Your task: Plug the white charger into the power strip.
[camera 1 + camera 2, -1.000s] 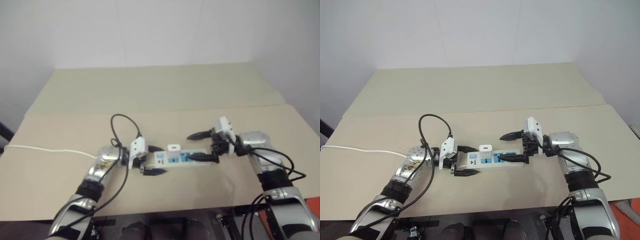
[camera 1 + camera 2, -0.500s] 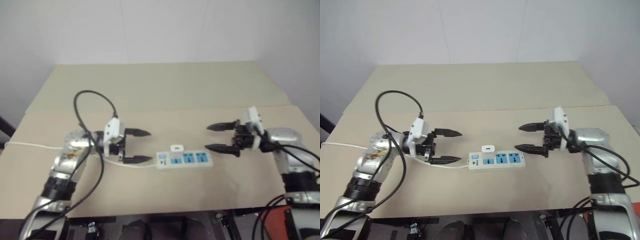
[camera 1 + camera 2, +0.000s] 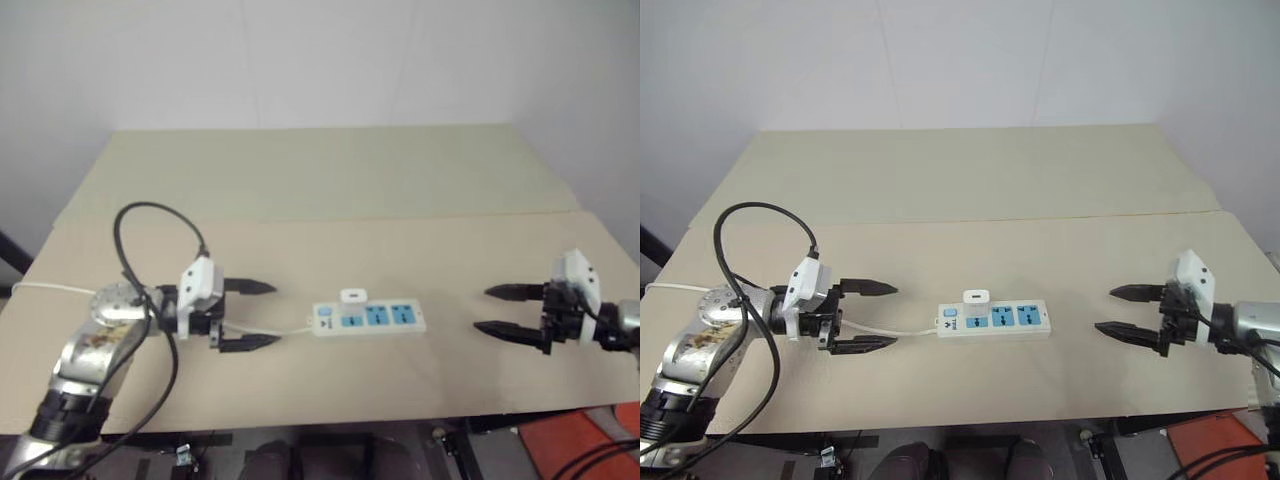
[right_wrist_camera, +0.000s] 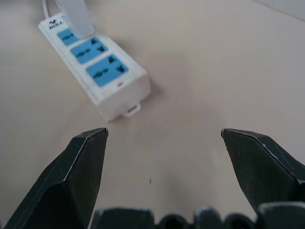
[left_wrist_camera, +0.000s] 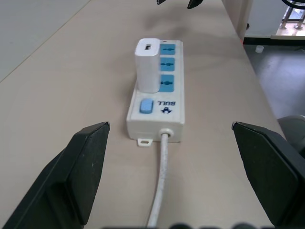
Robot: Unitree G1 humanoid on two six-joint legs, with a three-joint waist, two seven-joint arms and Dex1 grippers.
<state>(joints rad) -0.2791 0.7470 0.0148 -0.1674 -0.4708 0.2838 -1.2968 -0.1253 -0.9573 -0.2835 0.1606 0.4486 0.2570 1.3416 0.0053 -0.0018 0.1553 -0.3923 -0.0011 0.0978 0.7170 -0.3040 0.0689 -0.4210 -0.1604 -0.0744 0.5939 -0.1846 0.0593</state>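
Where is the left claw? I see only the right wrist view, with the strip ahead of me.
Observer: The left claw is open, at the cord end of the strip, not touching it.
Operator: Is the charger in? My view cuts it off.
Observer: The charger stands upright on the socket next to the switch; no prongs show.
Operator: How does the cord lie?
Observer: The cord runs left from the strip and passes between the left claw's fingers, seen from above.
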